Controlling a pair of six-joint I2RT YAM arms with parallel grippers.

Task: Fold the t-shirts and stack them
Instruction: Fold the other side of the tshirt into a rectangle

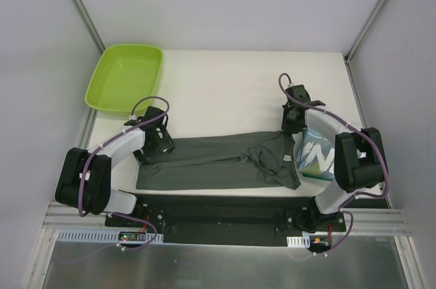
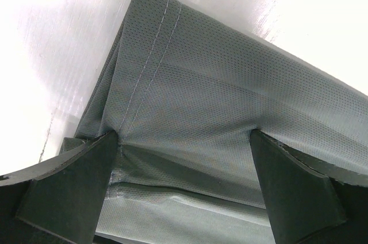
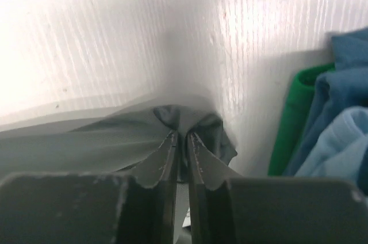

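Note:
The dark grey t-shirt (image 1: pixel 204 166) lies folded into a long band across the near part of the table. My left gripper (image 1: pixel 155 144) is open at its far left corner. In the left wrist view the gripper (image 2: pixel 184 136) has its fingers (image 2: pixel 75 186) spread wide on the grey cloth (image 2: pixel 218 94), by a stitched hem. My right gripper (image 1: pixel 291 124) is at the shirt's far right end. In the right wrist view it (image 3: pixel 182 136) is shut on a bunched bit of grey cloth (image 3: pixel 86 140). The light blue t-shirt (image 1: pixel 315 156) with white lettering lies folded under the right arm and also shows in the right wrist view (image 3: pixel 339 140).
A lime-green tray (image 1: pixel 126 78) stands at the far left corner of the table. A green cloth edge (image 3: pixel 293 123) shows beside the blue tee. Grey walls stand close around the white table (image 1: pixel 225 91).

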